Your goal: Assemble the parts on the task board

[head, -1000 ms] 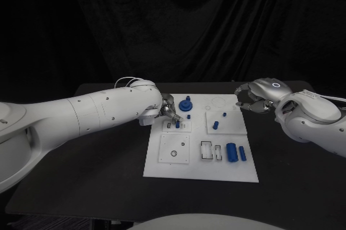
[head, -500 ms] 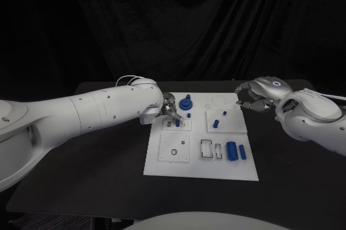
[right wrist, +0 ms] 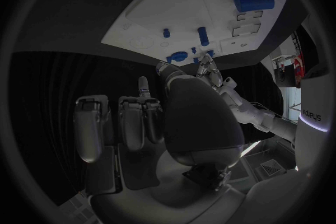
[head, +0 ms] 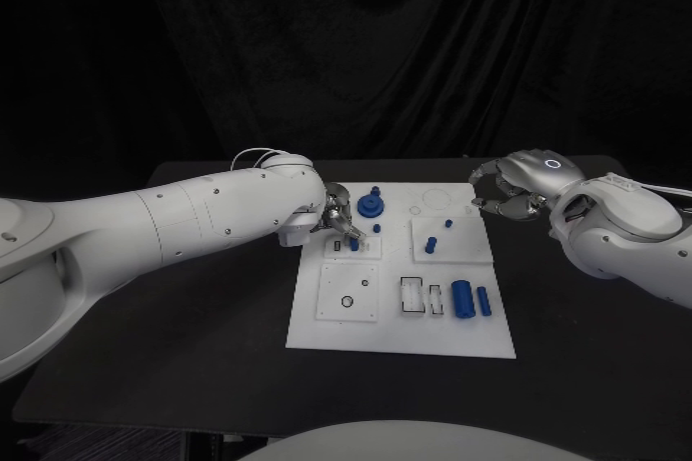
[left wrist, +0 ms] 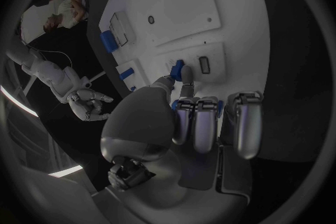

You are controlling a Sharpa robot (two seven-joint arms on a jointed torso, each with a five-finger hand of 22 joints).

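Observation:
The white task board lies in the middle of the black table. My left hand hangs over the board's far left part and pinches a small blue peg between thumb and a finger, just above the board. The left wrist view shows that peg at my fingertips, next to a small slot. My right hand hovers off the board's far right corner with its fingers curled in and nothing in them.
A blue gear-like part stands at the board's far edge, with a small peg beside it. Another peg stands mid-board. A thick cylinder and a thin one lie at the right.

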